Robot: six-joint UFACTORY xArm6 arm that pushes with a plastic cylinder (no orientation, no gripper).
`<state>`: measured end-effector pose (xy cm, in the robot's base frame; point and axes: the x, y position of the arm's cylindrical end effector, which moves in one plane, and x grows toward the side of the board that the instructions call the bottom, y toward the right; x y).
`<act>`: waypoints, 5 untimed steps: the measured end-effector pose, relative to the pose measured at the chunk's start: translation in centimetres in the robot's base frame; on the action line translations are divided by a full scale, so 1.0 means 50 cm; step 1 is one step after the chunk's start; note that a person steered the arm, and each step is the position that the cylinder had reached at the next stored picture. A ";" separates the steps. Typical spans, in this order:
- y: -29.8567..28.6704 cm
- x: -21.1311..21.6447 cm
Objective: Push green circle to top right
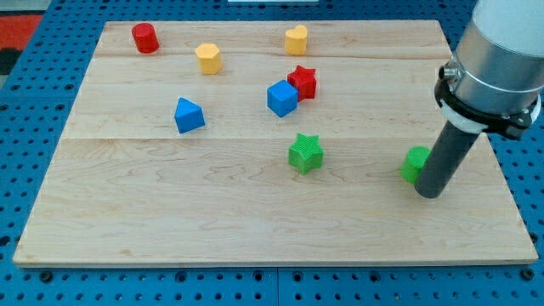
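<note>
The green circle sits on the wooden board toward the view's right, below the board's middle height and well short of the top right corner it is meant to reach. Only its left part shows; the dark rod covers the rest. My tip stands just beside it, on its right and slightly toward the view's bottom, and looks to be touching it. There are no jaws here to be open or closed, only the plain rod end resting at table height, holding nothing.

The move turns on this: the goal lies up and to the view's right, yet my tip is on the circle's right side, so a push from here would, in my judgement, send it leftward. I would expect the tip to need to come round to the circle's lower left first.

Further out stands a green star, well to the view's left, then a blue cube touching a red star. The path to the corner looks free (no containers are on the board)
</note>
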<state>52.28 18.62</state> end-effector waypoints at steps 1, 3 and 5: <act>0.008 -0.020; -0.014 -0.129; -0.043 -0.235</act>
<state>40.51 16.49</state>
